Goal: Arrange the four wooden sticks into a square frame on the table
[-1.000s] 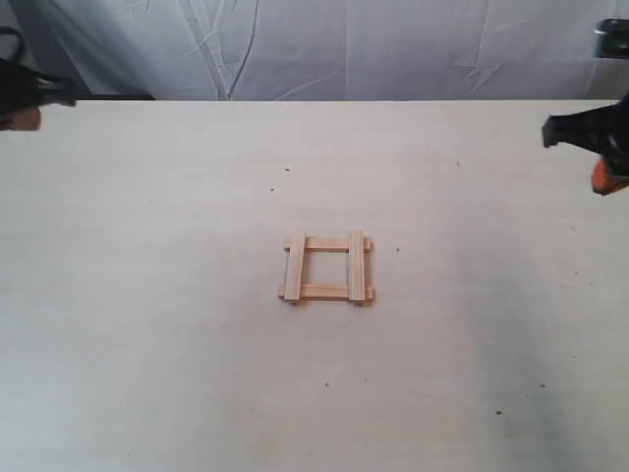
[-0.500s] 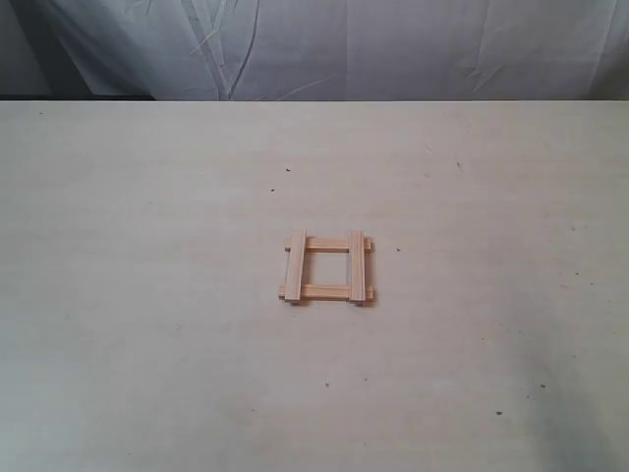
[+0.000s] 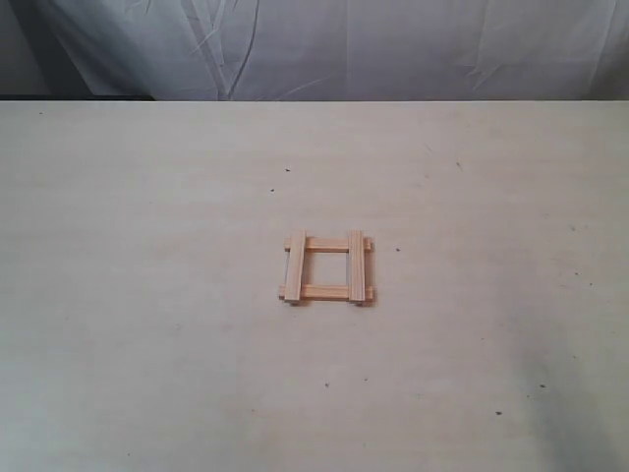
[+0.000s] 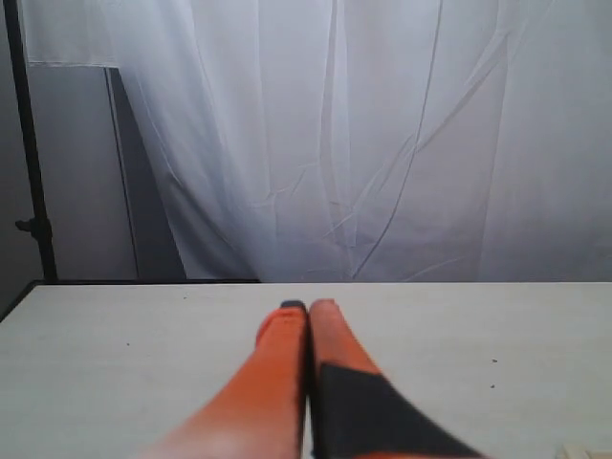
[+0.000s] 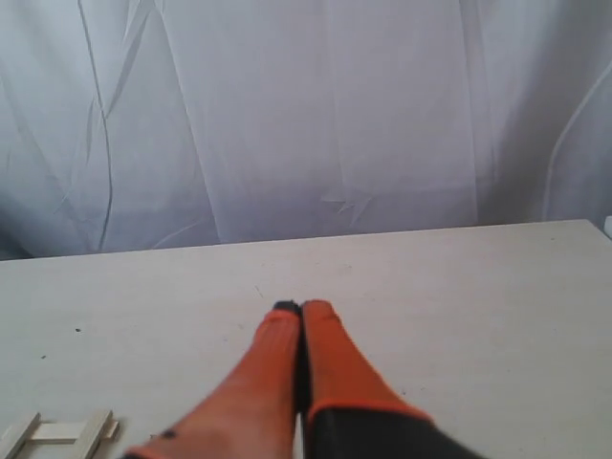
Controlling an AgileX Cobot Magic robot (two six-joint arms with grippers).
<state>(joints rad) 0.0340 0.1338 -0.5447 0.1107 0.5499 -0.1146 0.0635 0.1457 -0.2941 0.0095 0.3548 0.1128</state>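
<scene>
The four wooden sticks lie as a small square frame (image 3: pixel 326 291) in the middle of the table (image 3: pixel 147 324), corners overlapping. The left stick (image 3: pixel 296 267) and the right stick (image 3: pixel 358 267) lie on top of the far stick (image 3: pixel 328 244) and the near one. Neither gripper shows in the exterior view. In the left wrist view my left gripper (image 4: pixel 308 308) hangs over bare table, orange fingers pressed together, nothing between them. My right gripper (image 5: pixel 301 308) is likewise shut and empty; part of the frame (image 5: pixel 57 432) shows at that picture's edge.
A wrinkled white cloth (image 3: pixel 344 49) hangs behind the table's far edge. A dark stand (image 4: pixel 24 143) and a grey panel stand beside the cloth in the left wrist view. Small dark specks dot the tabletop.
One second ago both grippers showed at the left and right edges of the exterior view; both have since drawn out of it. The square of sticks has not moved.
</scene>
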